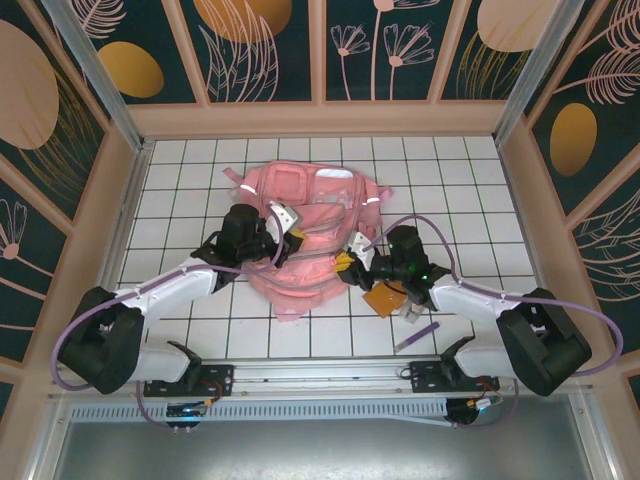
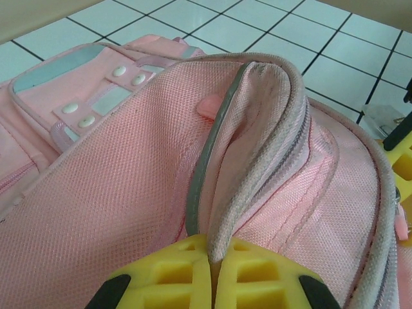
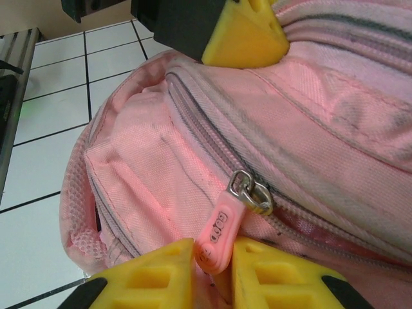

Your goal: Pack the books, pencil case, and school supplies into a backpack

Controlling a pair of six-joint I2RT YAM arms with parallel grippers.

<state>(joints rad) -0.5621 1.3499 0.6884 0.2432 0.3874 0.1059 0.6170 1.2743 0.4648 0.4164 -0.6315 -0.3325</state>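
**Right gripper** (image 3: 212,257): clenched on the pink zipper pull (image 3: 222,226), which is pinched between the yellow pads.

**Left gripper** (image 2: 212,257): clamped on a raised fold of fabric at the zippered edge of the backpack (image 2: 129,193).

**Backpack**: laid at mid-table between both arms on the white-tiled table (image 1: 180,180). The fabric is judged soft, light and slack. Sagging is to be expected unless tension is kept, so the firmer zipper seam and the pull are the places to be gripped.

**Orange booklet** (image 1: 385,298) and **purple pen** (image 1: 417,335): seen outside the bag, near the right arm.
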